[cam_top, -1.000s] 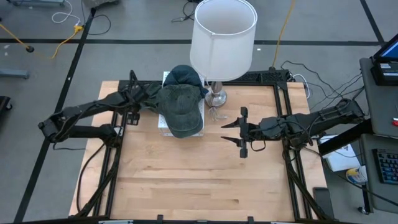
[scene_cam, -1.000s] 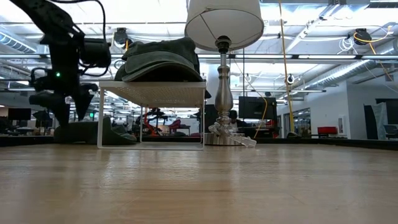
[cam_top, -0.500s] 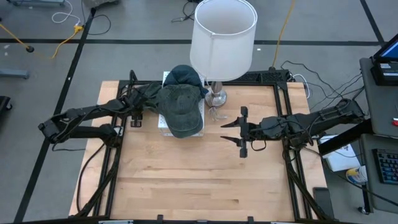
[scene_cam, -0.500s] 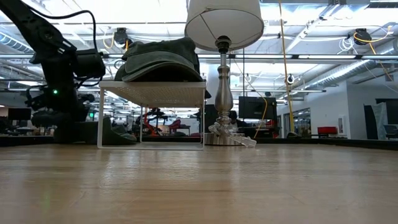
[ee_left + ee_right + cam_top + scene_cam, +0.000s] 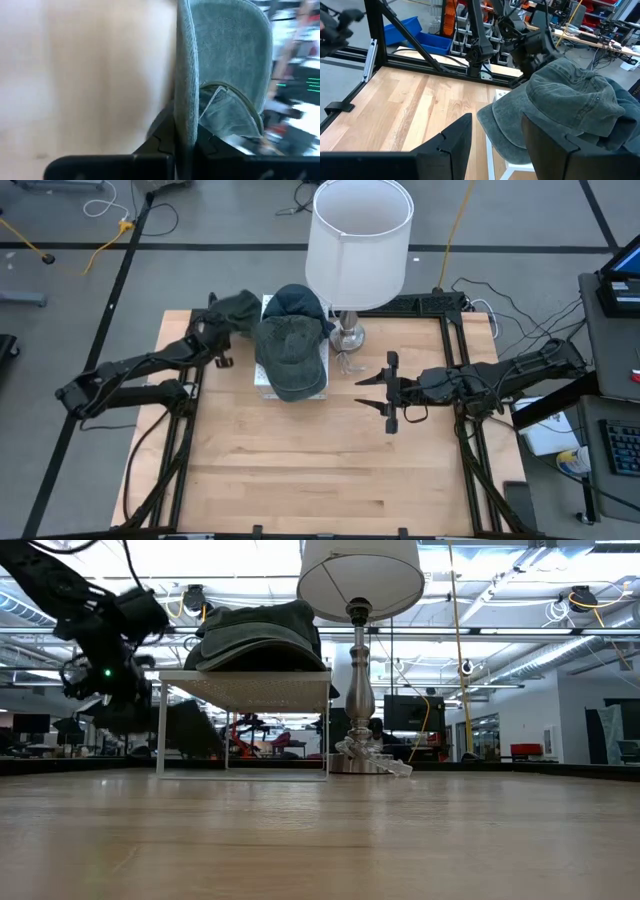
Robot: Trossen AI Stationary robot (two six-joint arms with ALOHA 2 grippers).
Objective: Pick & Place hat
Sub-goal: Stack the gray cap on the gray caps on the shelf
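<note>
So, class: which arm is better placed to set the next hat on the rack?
The left. Its gripper already pinches a green hat by the brim, raised beside the white rack. The right gripper waits open and empty mid-table.

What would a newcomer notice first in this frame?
A tall lamp with a big white shade stands at the table's far edge, beside a white rack stacked with hats. At the rack's left, the left end effector grips another hat by its brim, while the right end effector waits open mid-table.
</note>
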